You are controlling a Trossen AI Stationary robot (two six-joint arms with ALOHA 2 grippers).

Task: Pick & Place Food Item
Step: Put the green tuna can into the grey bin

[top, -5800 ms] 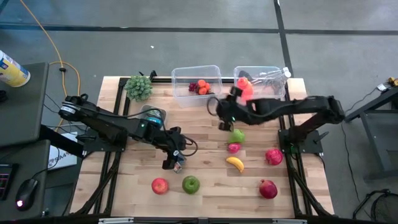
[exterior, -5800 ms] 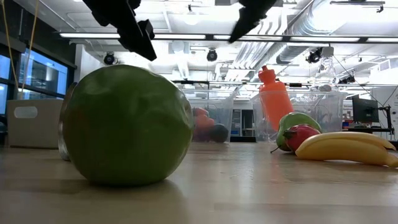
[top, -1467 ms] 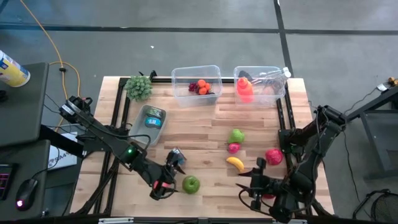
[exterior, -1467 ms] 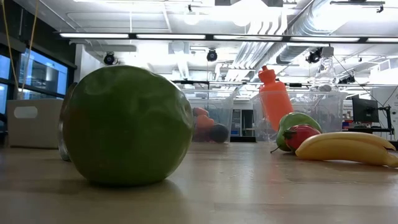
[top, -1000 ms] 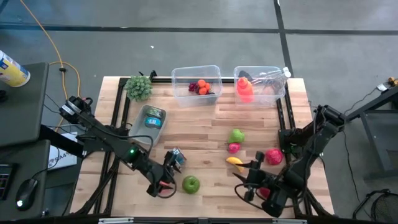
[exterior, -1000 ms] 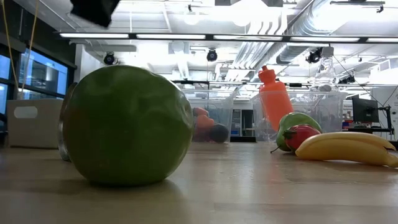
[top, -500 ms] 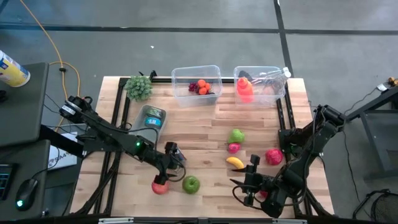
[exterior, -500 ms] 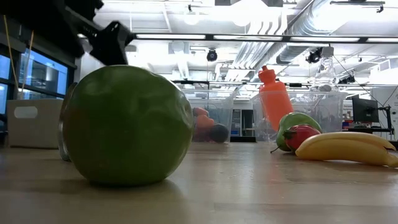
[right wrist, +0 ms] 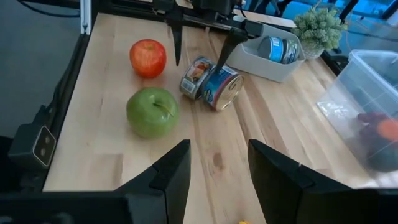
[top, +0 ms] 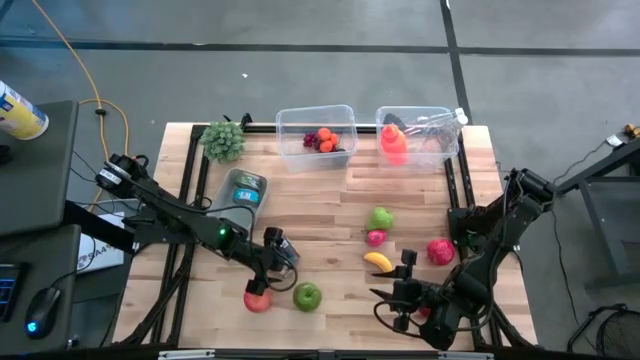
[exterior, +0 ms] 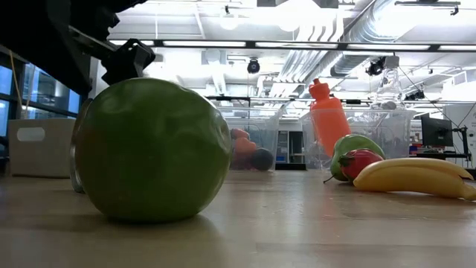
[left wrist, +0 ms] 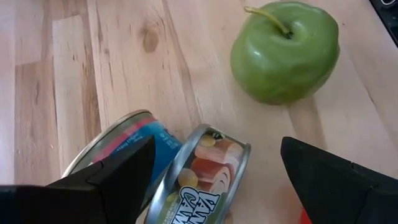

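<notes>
Inside, the clear bin (top: 316,135) holds small red-orange fruit (top: 322,140).

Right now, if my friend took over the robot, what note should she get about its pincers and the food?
Left pincer: open, empty, hanging over two small round tins lying on their sides beside the shiny green apple and the round red apple.
Right pincer: open, empty, raised over the table's front right, close to the yellow banana.
Done: some small fruit already sits in the clear plastic bin at the back.
Left: apples, tins, banana and the other loose fruit still lie on the wooden table; nothing is picked up yet.
</notes>
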